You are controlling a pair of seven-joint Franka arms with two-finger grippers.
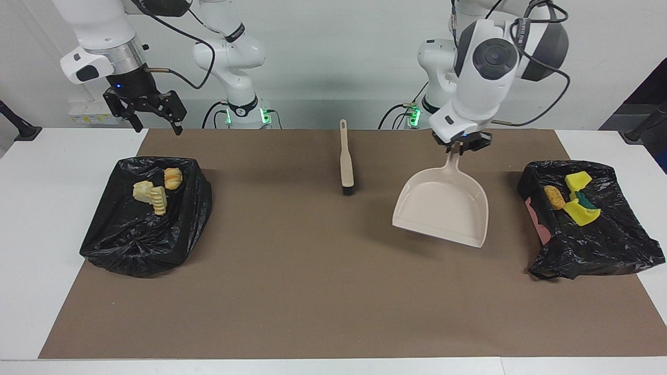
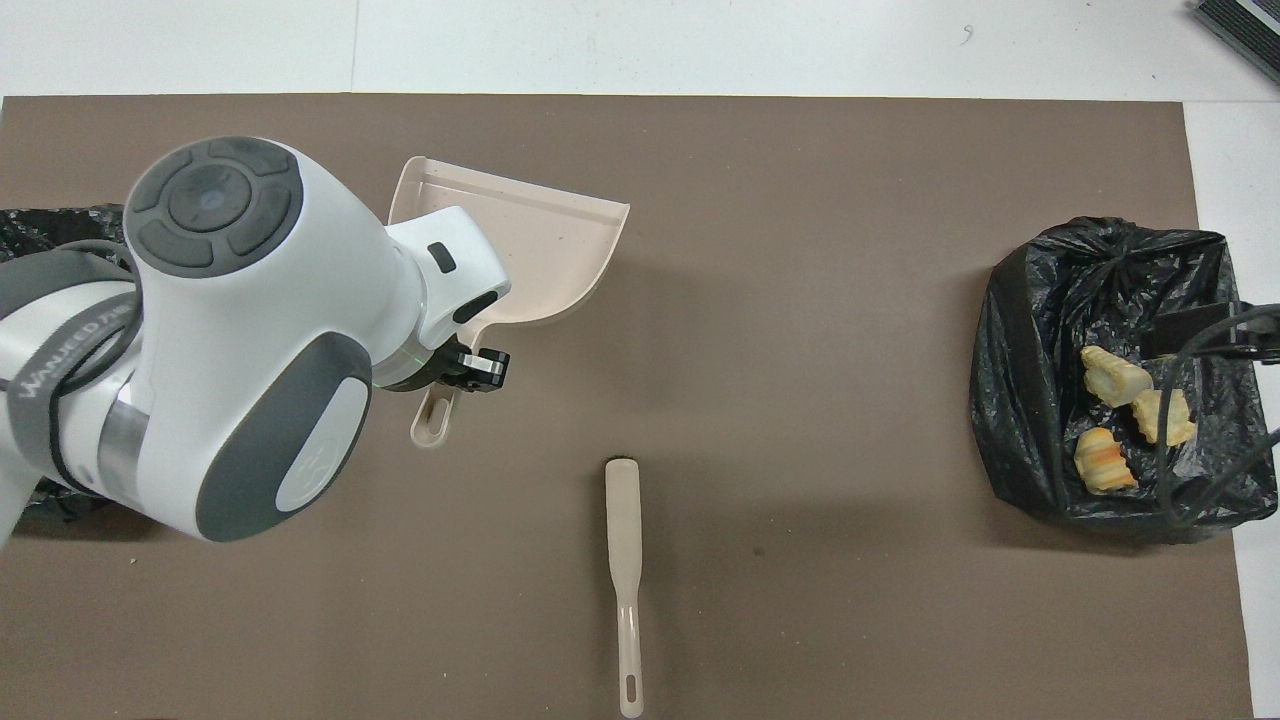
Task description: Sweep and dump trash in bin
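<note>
Open brown mat [image 1: 312,291], lifted dustpan [image 1: 443,208]

Trash: three pale bread-like chunks [image 1: 152,194] in the black bag [image 1: 130,245] at the right arm's end; yellow sponge pieces [image 1: 579,208] and orange-brown nugget [image 1: 554,197] in the other bag [image 1: 599,250].

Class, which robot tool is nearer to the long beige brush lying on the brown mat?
Left. The left tool, shut on the beige plastic dustpan handle, hangs beside the beige brush. The right tool, open, waits by the black bin bag at its own end.
</note>
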